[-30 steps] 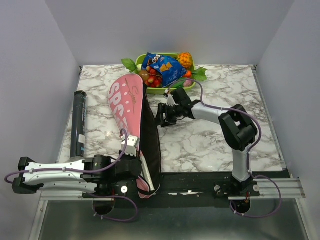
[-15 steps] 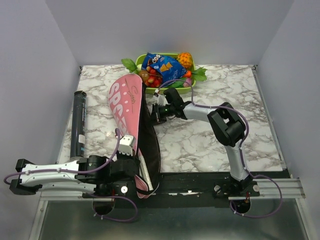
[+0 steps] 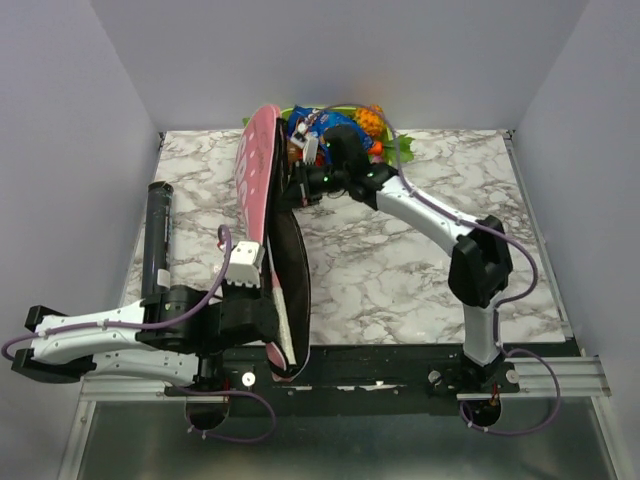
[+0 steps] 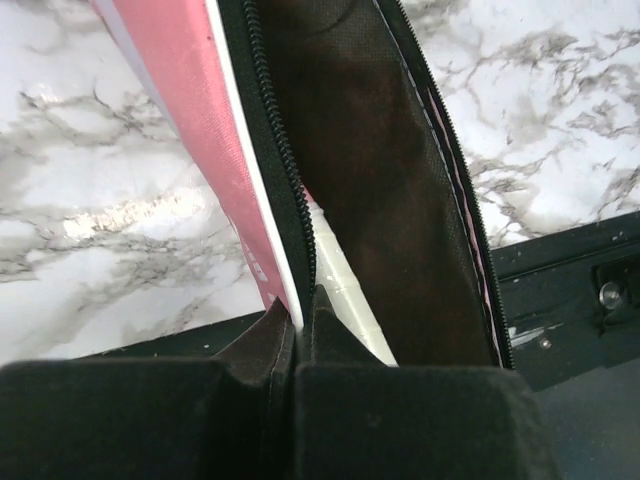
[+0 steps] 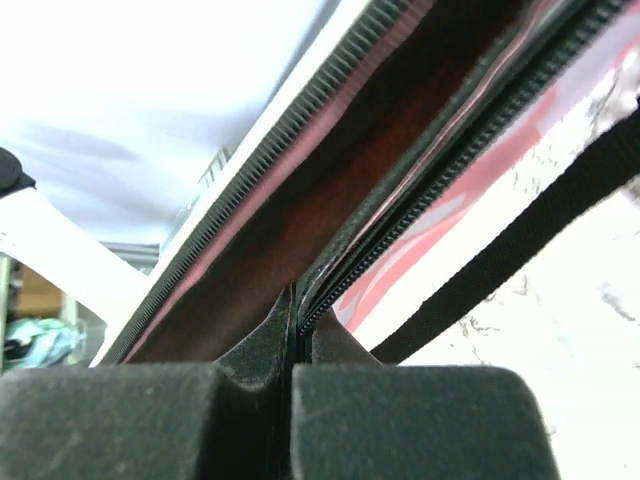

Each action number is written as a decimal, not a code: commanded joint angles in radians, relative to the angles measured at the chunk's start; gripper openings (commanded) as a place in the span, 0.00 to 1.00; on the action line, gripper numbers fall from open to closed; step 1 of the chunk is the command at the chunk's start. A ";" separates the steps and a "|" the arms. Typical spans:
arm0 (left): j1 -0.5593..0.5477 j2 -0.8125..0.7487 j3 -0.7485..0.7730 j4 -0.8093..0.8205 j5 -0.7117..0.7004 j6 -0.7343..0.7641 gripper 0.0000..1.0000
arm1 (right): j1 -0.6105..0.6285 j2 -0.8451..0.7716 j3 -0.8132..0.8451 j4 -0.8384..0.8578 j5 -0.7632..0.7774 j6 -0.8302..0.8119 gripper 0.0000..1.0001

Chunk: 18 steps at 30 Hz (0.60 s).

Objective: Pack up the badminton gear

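Observation:
The pink bag (image 3: 255,170) stands on its long edge, unzipped, with its dark lining (image 4: 370,150) spread open. My left gripper (image 3: 270,305) is shut on the pink flap's zipper edge (image 4: 298,310) near the bag's narrow end. A white racket handle (image 4: 345,300) lies inside, just past the fingers. My right gripper (image 3: 298,188) is shut on the other zipper edge (image 5: 298,300) at the bag's wide end, holding it up. The long black tube (image 3: 156,240) lies on the table along the left side. No shuttlecocks show.
Toy fruit (image 3: 368,120) and a blue snack packet (image 3: 325,125) sit at the back, just behind my right gripper. A black strap (image 5: 520,250) hangs off the bag. The marble table (image 3: 400,270) ends at a black rail (image 3: 400,365) in front.
My right gripper closed on the bag's zipper edge and pulled it up and toward the back. The bag rose from partly raised to standing on edge. The left gripper kept its grip.

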 commanded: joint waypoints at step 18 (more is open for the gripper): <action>0.362 0.139 0.261 0.212 -0.010 0.563 0.00 | -0.098 -0.605 -0.315 -0.427 0.582 -0.186 0.01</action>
